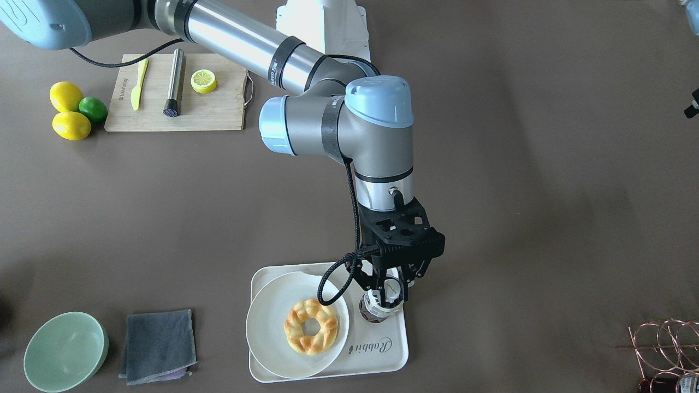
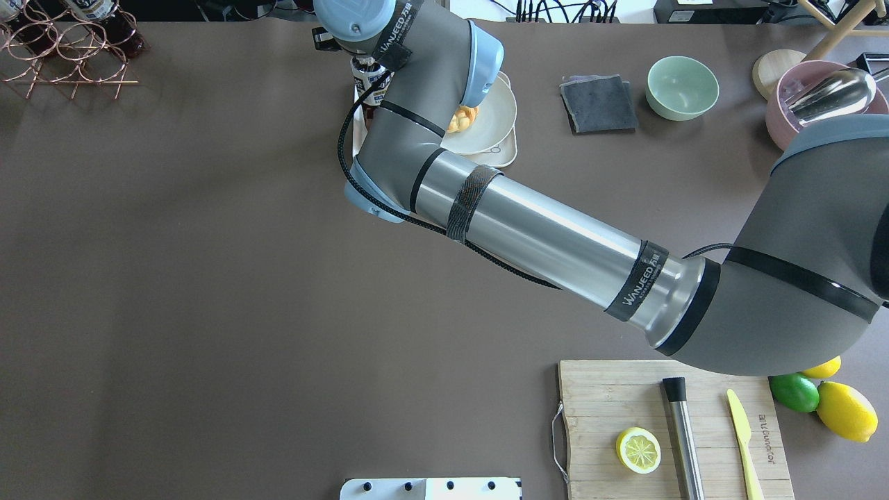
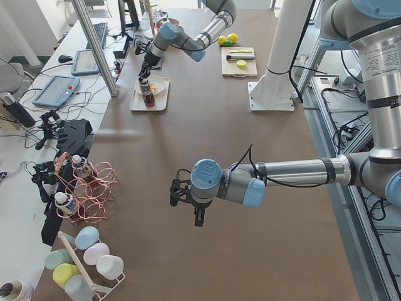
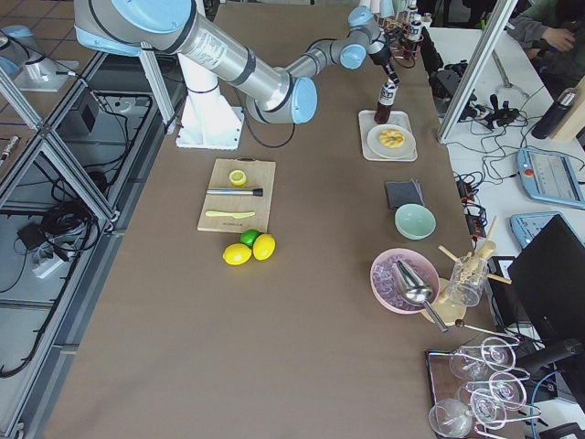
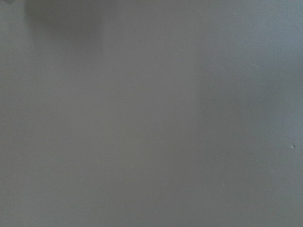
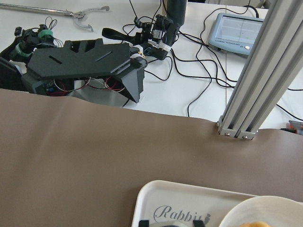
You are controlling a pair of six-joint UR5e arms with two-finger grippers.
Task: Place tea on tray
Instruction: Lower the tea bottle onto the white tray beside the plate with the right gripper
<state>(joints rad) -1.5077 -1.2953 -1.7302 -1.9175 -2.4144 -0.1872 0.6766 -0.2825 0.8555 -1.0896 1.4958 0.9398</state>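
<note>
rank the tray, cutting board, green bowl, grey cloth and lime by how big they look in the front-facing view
1. tray
2. cutting board
3. green bowl and grey cloth: these look about the same size, so I won't rank one over the other
4. lime

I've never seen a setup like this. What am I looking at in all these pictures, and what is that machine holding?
This is a two-armed robot at a brown table; each picture comes from a different camera: across the table, overhead, each end, and one on each wrist. The right gripper is closed on a small clear bottle of reddish-brown tea, over the cream-white rectangular tray, beside a round white plate bearing a braided bread ring. The left gripper hangs over bare table.
</note>
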